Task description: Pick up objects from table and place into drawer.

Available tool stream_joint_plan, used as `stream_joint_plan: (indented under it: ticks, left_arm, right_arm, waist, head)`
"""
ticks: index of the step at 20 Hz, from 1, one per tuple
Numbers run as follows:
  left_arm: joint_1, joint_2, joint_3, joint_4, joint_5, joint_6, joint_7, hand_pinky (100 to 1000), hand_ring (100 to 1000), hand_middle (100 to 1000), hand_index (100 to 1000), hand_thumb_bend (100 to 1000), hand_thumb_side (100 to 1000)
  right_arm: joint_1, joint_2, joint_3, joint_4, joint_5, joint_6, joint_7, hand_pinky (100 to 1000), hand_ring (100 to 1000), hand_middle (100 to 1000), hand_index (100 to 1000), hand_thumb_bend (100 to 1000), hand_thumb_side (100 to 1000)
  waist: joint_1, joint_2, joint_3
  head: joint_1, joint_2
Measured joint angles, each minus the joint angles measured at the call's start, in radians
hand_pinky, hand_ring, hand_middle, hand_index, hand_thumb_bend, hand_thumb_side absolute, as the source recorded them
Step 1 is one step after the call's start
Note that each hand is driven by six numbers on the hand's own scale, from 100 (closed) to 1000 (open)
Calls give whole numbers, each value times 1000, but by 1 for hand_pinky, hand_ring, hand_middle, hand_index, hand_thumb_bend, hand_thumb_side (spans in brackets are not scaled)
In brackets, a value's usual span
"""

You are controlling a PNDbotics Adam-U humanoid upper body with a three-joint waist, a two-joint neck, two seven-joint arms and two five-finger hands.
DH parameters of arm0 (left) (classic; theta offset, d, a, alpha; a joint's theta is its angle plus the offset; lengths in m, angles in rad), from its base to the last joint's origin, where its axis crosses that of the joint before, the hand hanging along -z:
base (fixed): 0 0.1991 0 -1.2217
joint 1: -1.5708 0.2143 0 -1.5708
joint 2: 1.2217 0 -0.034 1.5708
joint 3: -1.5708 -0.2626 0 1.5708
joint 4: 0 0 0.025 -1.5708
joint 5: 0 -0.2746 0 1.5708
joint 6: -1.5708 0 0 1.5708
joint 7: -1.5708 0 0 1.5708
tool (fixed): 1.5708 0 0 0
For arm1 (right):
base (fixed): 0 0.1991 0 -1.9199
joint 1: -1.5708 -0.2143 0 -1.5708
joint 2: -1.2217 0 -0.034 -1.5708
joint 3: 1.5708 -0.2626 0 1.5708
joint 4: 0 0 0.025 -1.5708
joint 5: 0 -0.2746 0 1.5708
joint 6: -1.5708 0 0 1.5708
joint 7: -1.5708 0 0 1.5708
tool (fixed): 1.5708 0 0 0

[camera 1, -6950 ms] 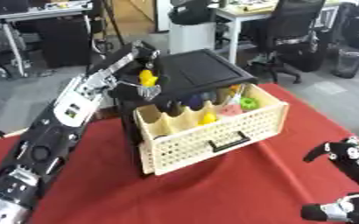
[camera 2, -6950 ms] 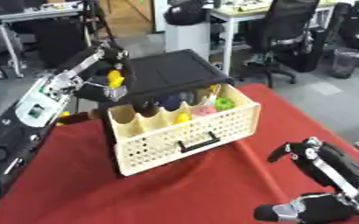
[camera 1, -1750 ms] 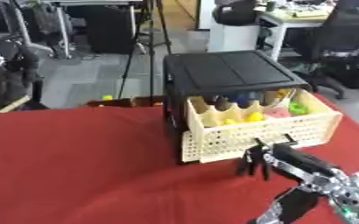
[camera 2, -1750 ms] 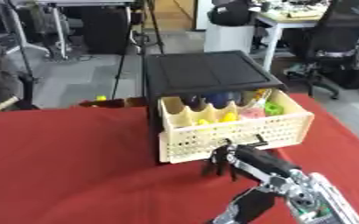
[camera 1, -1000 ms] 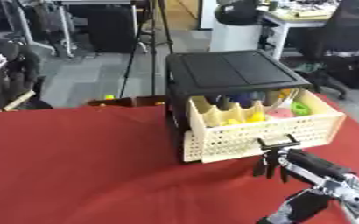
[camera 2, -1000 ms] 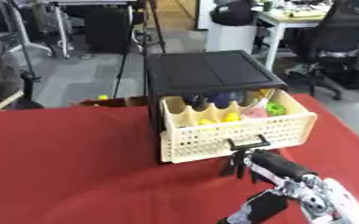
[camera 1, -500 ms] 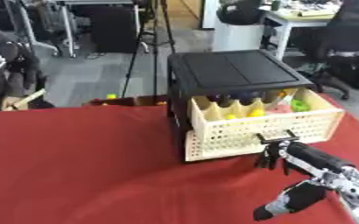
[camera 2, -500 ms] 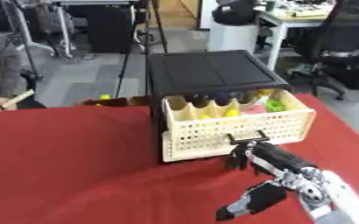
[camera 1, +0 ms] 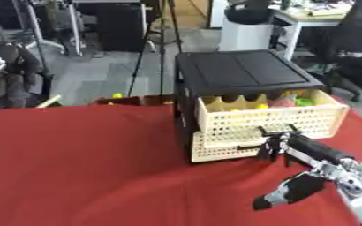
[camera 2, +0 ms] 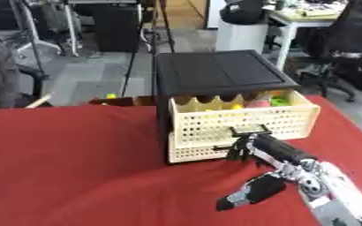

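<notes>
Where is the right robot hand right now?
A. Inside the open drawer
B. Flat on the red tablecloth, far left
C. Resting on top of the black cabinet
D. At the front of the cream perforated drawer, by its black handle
D: the right robot hand reaches the front of the cream perforated drawer, fingers by its black handle.

No writing can be read anywhere. The drawer (camera 1: 270, 117) front and the black cabinet (camera 1: 242, 69) show no legible labels.

Even indoor light, soft shadows, slight blur throughout both views
</notes>
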Motion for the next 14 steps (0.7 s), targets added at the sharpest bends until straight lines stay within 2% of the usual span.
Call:
stream_joint_plan:
  ticks: [6,14]
  left_arm:
    - [10,-2,2,-12,7,0,-7,307,412,476,621,100,826]
    - [30,-10,9,-35,27,0,-9,313,412,475,620,100,827]
  right_arm:
    - [-60,1,-6,64,15,6,-9,434,618,609,696,1000,666]
    - [-98,4,-17,157,36,4,-27,433,616,605,692,1000,652]
  waist:
    - [8,4,40]
    - [28,6,88]
  head:
    - [0,-3]
    - [-5,-14]
